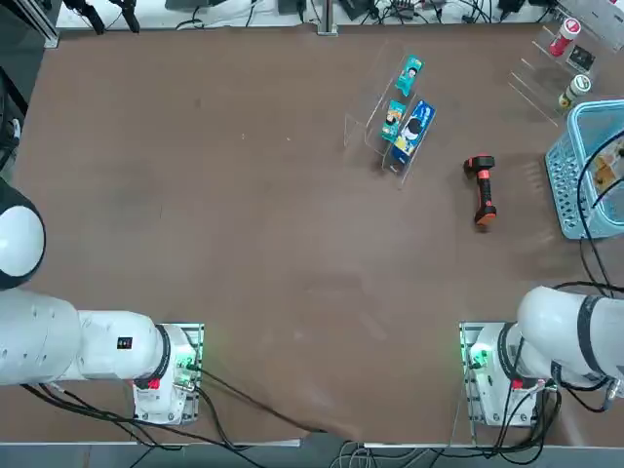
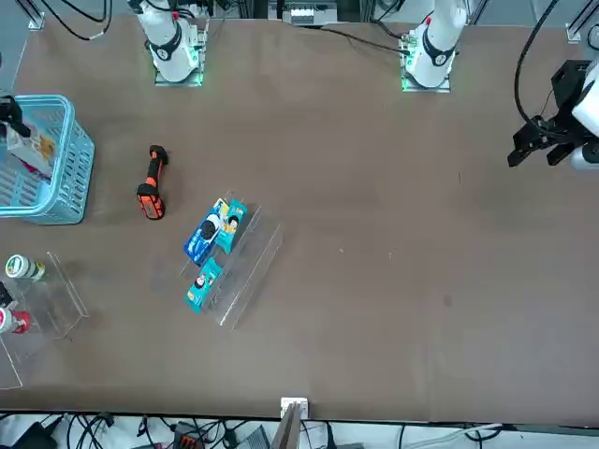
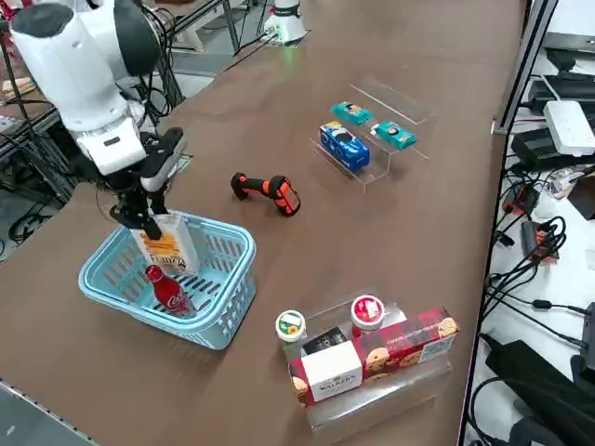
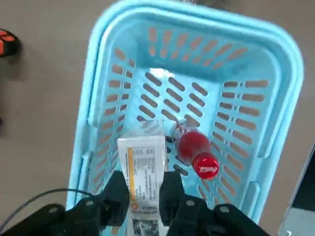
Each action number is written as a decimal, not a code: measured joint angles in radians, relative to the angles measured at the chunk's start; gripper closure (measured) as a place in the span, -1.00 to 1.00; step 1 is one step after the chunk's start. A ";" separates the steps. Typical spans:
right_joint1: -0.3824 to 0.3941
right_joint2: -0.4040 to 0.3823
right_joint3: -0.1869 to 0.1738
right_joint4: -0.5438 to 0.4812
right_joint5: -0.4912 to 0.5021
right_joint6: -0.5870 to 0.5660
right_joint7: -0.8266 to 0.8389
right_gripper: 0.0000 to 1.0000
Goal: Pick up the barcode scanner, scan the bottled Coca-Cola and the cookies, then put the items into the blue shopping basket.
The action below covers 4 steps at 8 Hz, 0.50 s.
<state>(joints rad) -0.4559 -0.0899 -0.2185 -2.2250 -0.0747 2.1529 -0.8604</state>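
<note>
The blue basket (image 3: pixel 223 307) — light plastic, lattice-slotted walls and floor — holds the red cola bottle (image 4: pixel 193 150), slim and glossy, lying on the floor slots. Above it the right gripper (image 4: pixel 143 194) is clamped on the flat cookie box (image 4: pixel 141 172), white with a yellow-orange face, hanging upright inside the basket rim. The black-and-orange scanner (image 3: pixel 268 191) lies on the table near the basket.

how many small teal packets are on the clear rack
2. One teal packet sits at the rack's far end from the robot; the other is nearer, beside the blue packet. Nothing seems hidden behind them in the right side view.
</note>
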 joint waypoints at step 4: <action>-0.017 0.116 -0.008 -0.005 0.010 0.084 -0.022 0.24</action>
<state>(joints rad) -0.4725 0.0260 -0.2265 -2.2298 -0.0645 2.2372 -0.8829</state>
